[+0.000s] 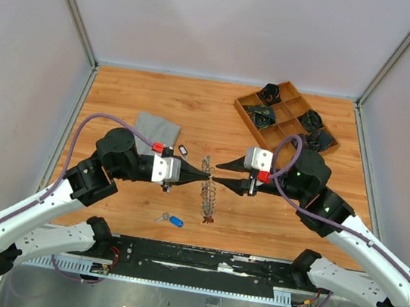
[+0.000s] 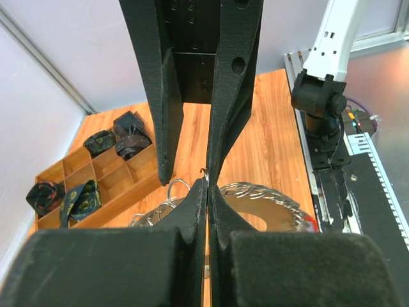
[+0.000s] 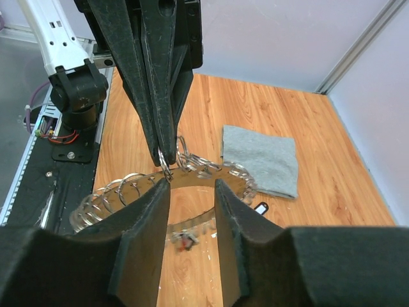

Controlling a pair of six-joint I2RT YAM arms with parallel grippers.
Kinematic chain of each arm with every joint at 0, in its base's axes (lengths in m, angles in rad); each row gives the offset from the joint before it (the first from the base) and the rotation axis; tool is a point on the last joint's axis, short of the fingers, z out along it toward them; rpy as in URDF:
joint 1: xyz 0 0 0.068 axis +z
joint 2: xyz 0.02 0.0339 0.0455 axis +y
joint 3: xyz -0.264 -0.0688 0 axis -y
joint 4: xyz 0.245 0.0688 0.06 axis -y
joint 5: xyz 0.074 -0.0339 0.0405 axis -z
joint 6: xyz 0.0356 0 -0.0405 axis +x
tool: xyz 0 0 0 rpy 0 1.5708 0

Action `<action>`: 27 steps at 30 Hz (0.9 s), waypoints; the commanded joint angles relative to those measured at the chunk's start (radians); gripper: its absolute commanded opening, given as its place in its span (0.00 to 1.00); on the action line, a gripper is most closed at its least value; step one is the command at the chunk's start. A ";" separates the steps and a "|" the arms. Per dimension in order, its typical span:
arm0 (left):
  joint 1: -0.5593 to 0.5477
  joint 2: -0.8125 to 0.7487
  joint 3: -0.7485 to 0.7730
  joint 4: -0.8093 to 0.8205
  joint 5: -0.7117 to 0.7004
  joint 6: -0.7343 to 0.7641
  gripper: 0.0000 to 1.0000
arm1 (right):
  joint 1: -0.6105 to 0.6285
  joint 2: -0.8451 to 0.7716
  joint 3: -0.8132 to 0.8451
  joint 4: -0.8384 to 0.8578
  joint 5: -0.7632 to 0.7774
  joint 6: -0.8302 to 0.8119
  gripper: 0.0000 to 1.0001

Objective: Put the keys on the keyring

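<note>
The keyring (image 1: 209, 196) is a large ring crowded with small silver loops; it hangs in the air above the table between the arms. My left gripper (image 1: 205, 176) is shut on one small loop at the keyring's top edge (image 2: 206, 174). My right gripper (image 1: 219, 172) faces it, open and empty, with its fingertips just beside that loop (image 3: 165, 165). The keyring spreads below both grippers in the wrist views (image 2: 275, 195) (image 3: 115, 195). A loose key with a blue tag (image 1: 171, 220) lies near the front. A key with a black tag (image 1: 182, 150) lies by the cloth.
A grey cloth square (image 1: 155, 130) lies at the back left and shows in the right wrist view (image 3: 262, 157). A wooden compartment tray (image 1: 286, 119) with dark objects stands at the back right. A black rail (image 1: 205, 264) runs along the near edge.
</note>
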 commanded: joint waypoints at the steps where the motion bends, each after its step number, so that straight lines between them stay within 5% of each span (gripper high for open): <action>1: -0.009 -0.019 0.002 0.038 0.065 -0.002 0.00 | 0.002 -0.012 -0.003 0.020 -0.007 -0.040 0.37; 5: -0.009 -0.020 0.000 0.037 0.061 -0.004 0.01 | 0.002 -0.017 0.008 -0.023 -0.030 -0.060 0.36; 10: -0.009 -0.023 -0.006 0.041 0.058 -0.005 0.01 | 0.003 -0.030 0.010 -0.036 -0.062 -0.062 0.20; 27: -0.009 -0.033 -0.019 0.051 0.032 -0.009 0.01 | 0.002 -0.081 0.035 -0.125 -0.079 -0.109 0.22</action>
